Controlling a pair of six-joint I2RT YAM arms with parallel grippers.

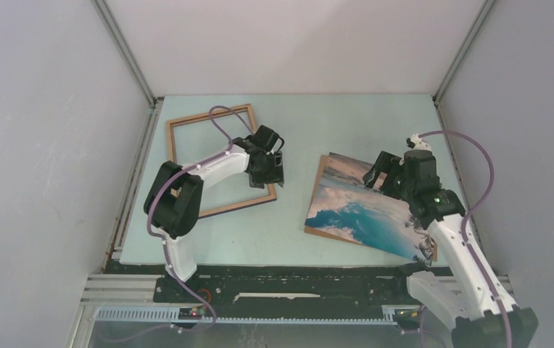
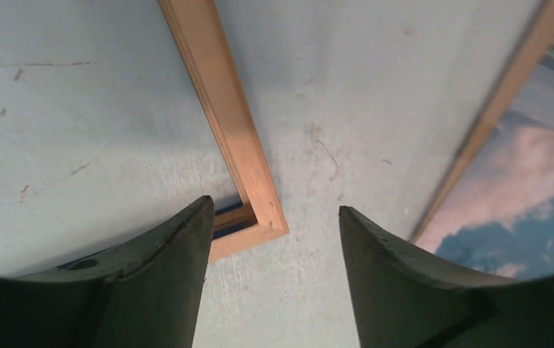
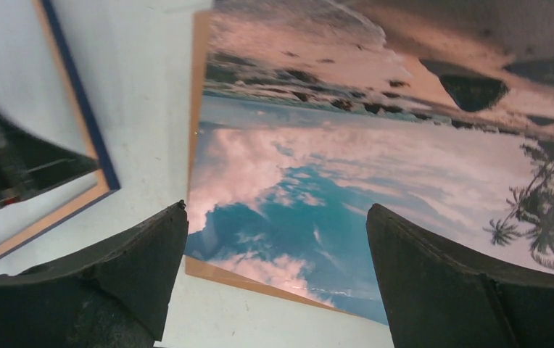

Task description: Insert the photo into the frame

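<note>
The frame [image 1: 172, 145] lies flat on the left half of the table, wood face up. My left gripper [image 1: 275, 172] hovers at its near right corner. In the left wrist view that corner [image 2: 249, 163] sits just beside the left finger, and the left gripper [image 2: 274, 212] is open with the corner and bare table between the fingers. The photo [image 1: 361, 210] lies picture side up on the right, turned at an angle. My right gripper [image 1: 378, 174] is above its far edge. It stands open [image 3: 275, 216] over the photo [image 3: 346, 167], holding nothing. The frame [image 3: 104, 181] shows at that view's left.
The pale green table mat [image 1: 303, 116] is boxed in by grey walls left, right and behind, with metal rails [image 1: 125, 61] at the corners. Purple cables [image 1: 477, 163] loop off both arms. A black base rail [image 1: 296, 279] runs along the near edge.
</note>
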